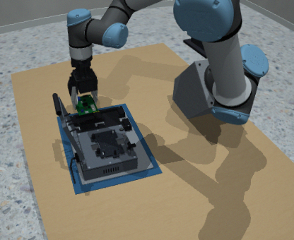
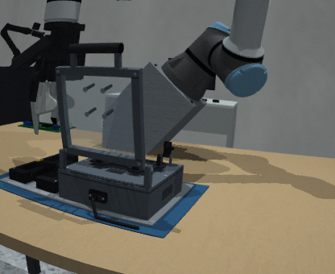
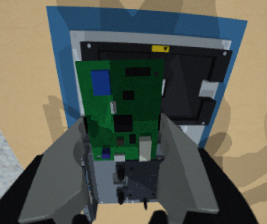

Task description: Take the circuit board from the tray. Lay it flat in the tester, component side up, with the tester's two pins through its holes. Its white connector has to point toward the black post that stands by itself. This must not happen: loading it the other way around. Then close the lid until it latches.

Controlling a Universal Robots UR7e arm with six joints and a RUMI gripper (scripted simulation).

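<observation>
The jaws (image 1: pixel 85 101) (image 2: pixel 51 119) are clamped on the board (image 1: pixel 86 105) (image 2: pixel 45 126) (image 3: pixel 111 100), level between them and above the table, its held edges partly hidden by the fingertips, the tray (image 1: pixel 103 121) (image 2: pixel 22 174) (image 3: pixel 189 80) beneath partly covered.

The circuit board (image 1: pixel 86 104) (image 2: pixel 41 126) (image 3: pixel 101 112) lies between the fingers of the pincer (image 1: pixel 85 103) (image 2: pixel 51 122) (image 3: pixel 123 115). Lower than the pincer, the tray (image 1: pixel 92 118) (image 2: pixel 22 174) (image 3: pixel 221 70) and the tester (image 1: pixel 110 168) (image 2: pixel 105 190) (image 3: pixel 106 185) sit side by side on a plate (image 2: pixel 190 192) (image 3: pixel 76 45), on a mat (image 1: pixel 150 166) (image 2: pixel 194 190) (image 3: pixel 59 35) on the desk (image 1: pixel 198 195) (image 2: pixel 266 214) (image 3: pixel 19 65). The tester's lid (image 1: pixel 68 129) (image 2: pixel 138 110) stands up along one side; the arm's base (image 1: pixel 189 89) (image 2: pixel 158 101) is beyond the opposite side, well apart from the pincer.
</observation>
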